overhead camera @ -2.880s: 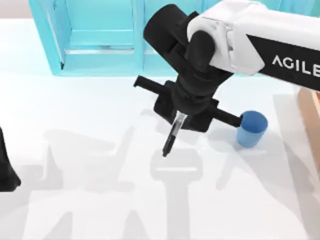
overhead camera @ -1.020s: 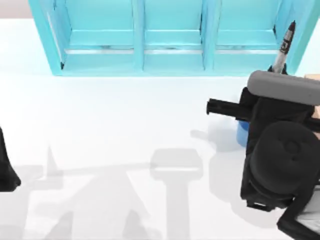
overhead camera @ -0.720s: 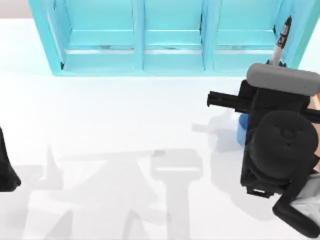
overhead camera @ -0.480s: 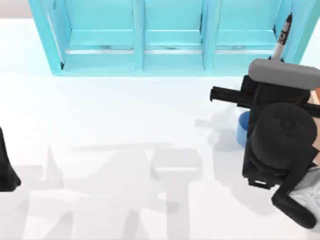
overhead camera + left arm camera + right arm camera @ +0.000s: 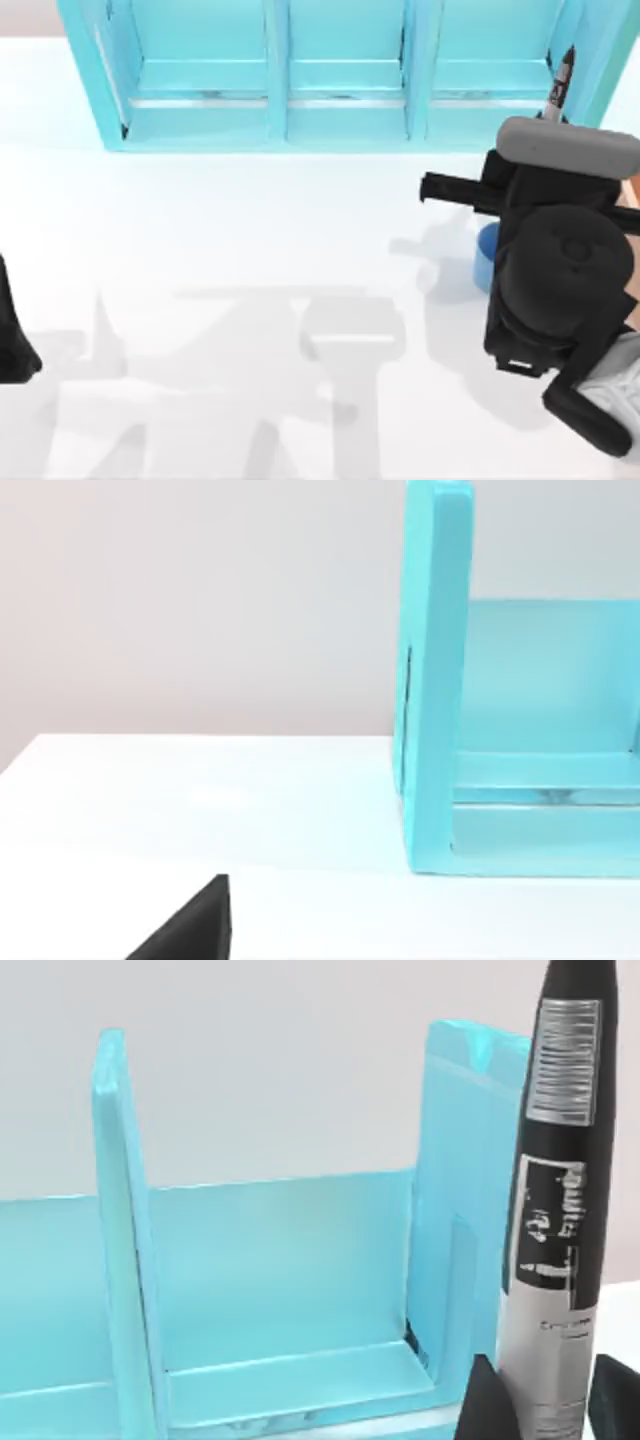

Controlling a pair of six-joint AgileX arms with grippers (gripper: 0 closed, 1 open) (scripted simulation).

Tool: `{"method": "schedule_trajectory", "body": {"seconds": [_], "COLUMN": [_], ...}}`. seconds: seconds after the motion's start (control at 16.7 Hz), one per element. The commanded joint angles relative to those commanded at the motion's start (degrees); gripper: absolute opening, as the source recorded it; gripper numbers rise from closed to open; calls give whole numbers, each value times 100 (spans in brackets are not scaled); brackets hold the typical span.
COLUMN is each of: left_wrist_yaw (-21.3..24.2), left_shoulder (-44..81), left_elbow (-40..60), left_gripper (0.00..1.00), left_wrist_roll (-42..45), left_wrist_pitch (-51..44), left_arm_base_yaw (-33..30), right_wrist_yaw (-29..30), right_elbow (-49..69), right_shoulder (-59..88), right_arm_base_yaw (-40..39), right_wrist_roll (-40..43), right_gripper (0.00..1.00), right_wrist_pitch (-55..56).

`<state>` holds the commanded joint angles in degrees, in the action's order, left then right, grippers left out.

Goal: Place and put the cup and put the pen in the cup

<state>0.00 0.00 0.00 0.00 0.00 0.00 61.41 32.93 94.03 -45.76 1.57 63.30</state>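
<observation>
At the worktop's left edge our left gripper (image 5: 12, 340) sits parked, and we can't tell how its fingers stand. Along the back edge runs the big turquoise shelf unit with open compartments (image 5: 280, 80), and it's close behind where we're working, so that's the main thing to keep the marker tip away from.

Near the right edge, our right gripper (image 5: 540, 1400) is clamped on the lower barrel of the slim black marker with the grey-white printed label (image 5: 558, 1210), holding it roughly upright. In the top view its tip pokes out above the wrist, in front of the shelf's right end.

The small blue plastic tumbler (image 5: 486, 258) stands just under our right arm, mostly hidden by it.

Handling-wise, we'd guess the marker is light, stiff and a bit slick, so that low grip seems fine. The tumbler looks light and tippy; a nudge from the pen could knock it over.
</observation>
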Motion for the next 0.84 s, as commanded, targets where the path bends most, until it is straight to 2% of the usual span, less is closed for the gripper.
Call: {"method": "schedule_trajectory", "body": {"seconds": [0.48,0.84], "left_wrist_yaw": [0,0], "left_shoulder": [0,0], "left_elbow": [0,0], "left_gripper": [100,100], "left_wrist_roll": [0,0], "left_wrist_pitch": [0,0], "left_arm_base_yaw": [0,0], "right_wrist_yaw": [0,0], "right_elbow": [0,0], "right_shoulder": [0,0], "right_arm_base_yaw": [0,0], "right_wrist_roll": [0,0], "right_gripper": [98,100], "right_wrist_pitch": [0,0]}}
